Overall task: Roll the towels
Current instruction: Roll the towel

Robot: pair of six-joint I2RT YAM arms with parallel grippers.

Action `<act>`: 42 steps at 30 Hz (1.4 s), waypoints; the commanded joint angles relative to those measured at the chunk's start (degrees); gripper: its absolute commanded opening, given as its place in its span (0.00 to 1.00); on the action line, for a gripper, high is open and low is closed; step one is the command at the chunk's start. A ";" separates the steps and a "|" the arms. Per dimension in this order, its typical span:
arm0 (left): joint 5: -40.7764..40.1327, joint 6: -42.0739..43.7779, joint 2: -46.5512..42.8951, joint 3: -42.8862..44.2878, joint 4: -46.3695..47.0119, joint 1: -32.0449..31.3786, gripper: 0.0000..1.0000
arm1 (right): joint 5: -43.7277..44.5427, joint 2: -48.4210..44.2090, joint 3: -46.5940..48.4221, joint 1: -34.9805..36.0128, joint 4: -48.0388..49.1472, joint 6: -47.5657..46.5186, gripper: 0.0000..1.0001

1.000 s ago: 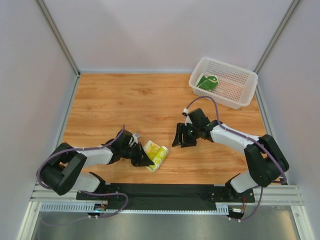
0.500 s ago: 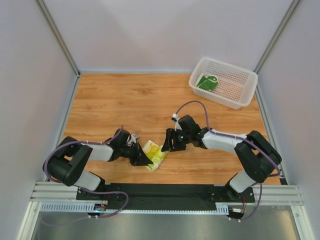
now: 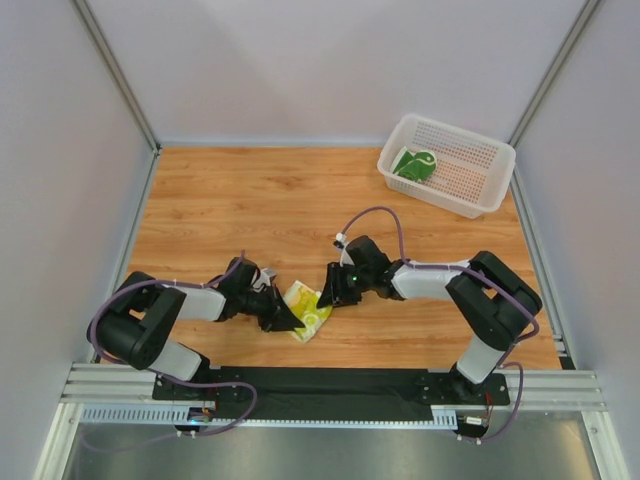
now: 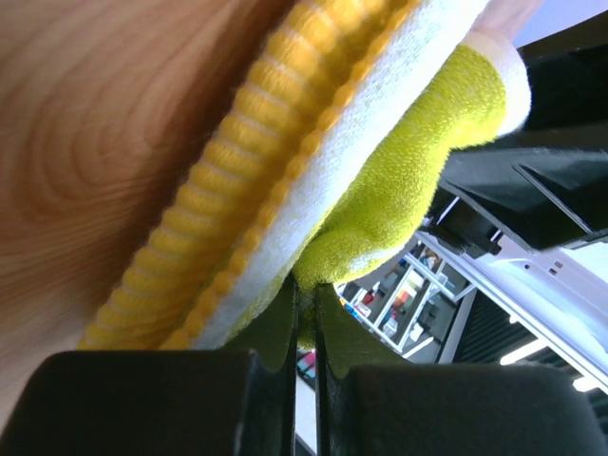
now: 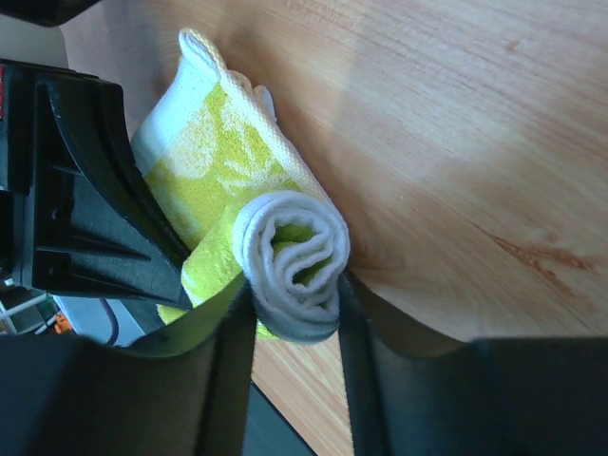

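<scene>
The cream-yellow towel (image 3: 309,307) with lime-green blobs lies partly rolled near the table's front edge, between both grippers. My left gripper (image 3: 287,319) is shut on the towel's lime-green edge (image 4: 380,199), which is pinched at the fingertips (image 4: 285,313). My right gripper (image 3: 326,297) has its jaws around the rolled end (image 5: 290,255), and both fingers (image 5: 231,342) touch the roll's sides. The dark green towel (image 3: 414,164) lies in the white basket (image 3: 485,197).
The white perforated basket stands at the back right corner. Light grey walls enclose the wooden table (image 3: 250,200) on three sides. The arms' black base rail (image 3: 320,385) runs along the near edge.
My right gripper has travelled left to the towel and narrowed its jaws onto the rolled end. The left gripper has kept its pinch and barely shifted.
</scene>
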 commanded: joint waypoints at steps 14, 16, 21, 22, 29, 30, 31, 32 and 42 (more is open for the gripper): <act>-15.99 14.50 -12.43 8.53 -31.06 0.49 0.24 | 9.58 2.83 9.94 0.77 -15.33 -3.60 0.16; -19.50 16.78 -14.72 9.95 -34.33 0.49 0.25 | 10.73 3.53 11.26 0.68 -17.95 -4.04 0.15; -27.06 22.59 -18.84 13.55 -41.63 0.05 0.28 | 11.87 5.03 15.92 0.68 -22.71 -5.35 0.15; -28.03 23.38 -19.46 13.99 -42.34 -0.30 0.28 | 11.96 5.38 16.62 0.68 -24.11 -5.62 0.14; -44.63 29.97 -26.32 21.01 -48.32 -9.69 0.29 | 12.31 6.34 22.07 0.68 -30.01 -7.82 0.14; -48.74 30.41 -27.46 21.90 -48.67 -13.01 0.29 | 12.31 6.52 22.86 0.68 -30.71 -8.08 0.14; -50.00 31.11 -27.90 23.21 -48.41 -14.70 0.29 | 11.96 6.70 23.31 0.68 -31.50 -8.43 0.14; -51.32 31.90 -28.17 23.75 -47.54 -16.46 0.29 | 11.96 6.78 23.66 0.68 -31.94 -8.61 0.14; -64.42 41.40 -17.20 29.46 -38.39 -32.37 0.29 | 11.52 8.81 26.91 0.68 -34.85 -10.01 0.13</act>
